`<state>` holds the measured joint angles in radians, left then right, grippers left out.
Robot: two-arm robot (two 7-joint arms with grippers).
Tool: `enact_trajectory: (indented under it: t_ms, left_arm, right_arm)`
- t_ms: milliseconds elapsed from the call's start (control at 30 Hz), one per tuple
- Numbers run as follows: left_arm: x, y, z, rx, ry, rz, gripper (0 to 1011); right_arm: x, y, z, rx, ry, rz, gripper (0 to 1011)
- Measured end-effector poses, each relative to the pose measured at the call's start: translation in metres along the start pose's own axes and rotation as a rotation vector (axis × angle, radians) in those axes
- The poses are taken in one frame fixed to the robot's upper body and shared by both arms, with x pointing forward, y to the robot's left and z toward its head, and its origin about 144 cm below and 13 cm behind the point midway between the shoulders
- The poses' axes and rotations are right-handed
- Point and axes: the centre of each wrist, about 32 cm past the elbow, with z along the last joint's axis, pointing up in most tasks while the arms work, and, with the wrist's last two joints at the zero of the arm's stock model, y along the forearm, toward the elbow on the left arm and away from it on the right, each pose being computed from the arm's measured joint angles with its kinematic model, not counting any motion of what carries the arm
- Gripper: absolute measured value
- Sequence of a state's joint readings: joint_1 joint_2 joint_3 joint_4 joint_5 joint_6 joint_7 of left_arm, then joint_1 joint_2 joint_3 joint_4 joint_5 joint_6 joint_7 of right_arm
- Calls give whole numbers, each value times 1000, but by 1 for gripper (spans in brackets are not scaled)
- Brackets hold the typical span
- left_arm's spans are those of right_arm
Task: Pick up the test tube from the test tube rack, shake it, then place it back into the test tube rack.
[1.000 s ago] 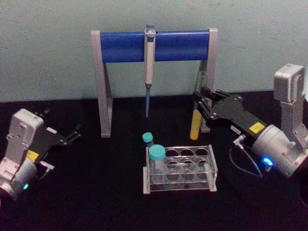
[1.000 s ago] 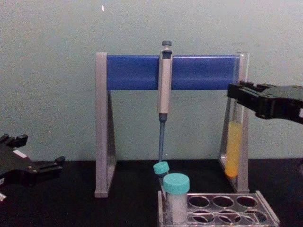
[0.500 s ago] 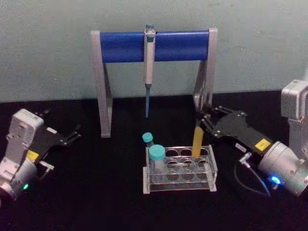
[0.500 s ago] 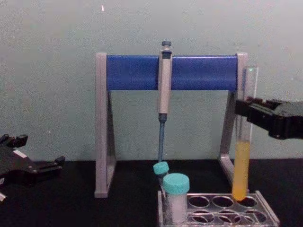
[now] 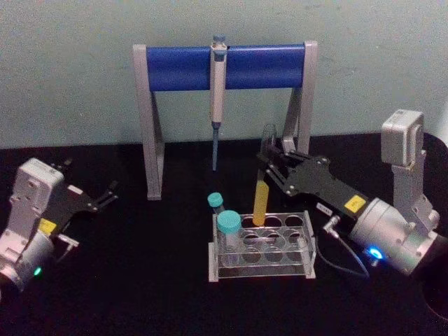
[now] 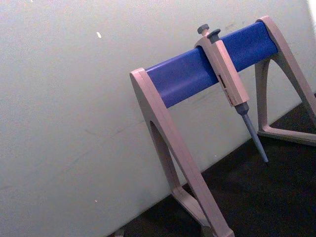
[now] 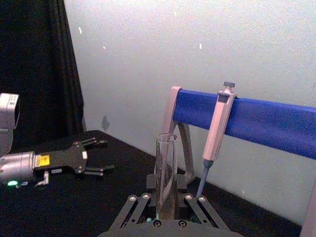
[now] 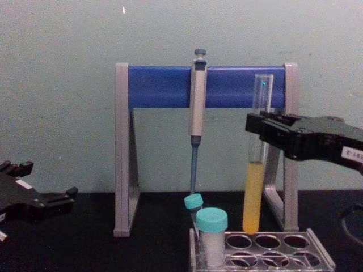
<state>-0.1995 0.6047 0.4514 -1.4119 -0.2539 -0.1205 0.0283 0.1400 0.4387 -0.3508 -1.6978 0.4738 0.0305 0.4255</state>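
one test tube [image 8: 253, 192], gripped high by the right claw [image 8: 260, 123] (over the rack [image 5: 308, 241]).

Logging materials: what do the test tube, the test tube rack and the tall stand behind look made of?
The test tube, gripped by the right end effector, looks like clear glossy glass: the blue bar shows through it. The test tube rack: transparent greyish plastic, see-through walls. The stand: matte grey legs, plastic or painted metal, unclear. The left end effector sits idle.
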Motion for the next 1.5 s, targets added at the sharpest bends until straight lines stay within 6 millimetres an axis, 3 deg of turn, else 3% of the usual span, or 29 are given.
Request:
enact_trajectory:
  t_ms: [333,1500]
  left_arm:
    - [0,0,0,0,0,0,1001]
    - [0,0,0,0,0,0,1001]
  right_arm:
    - [11,10,3,10,-17,-44,228]
    - [19,-1,6,12,-38,-118,229]
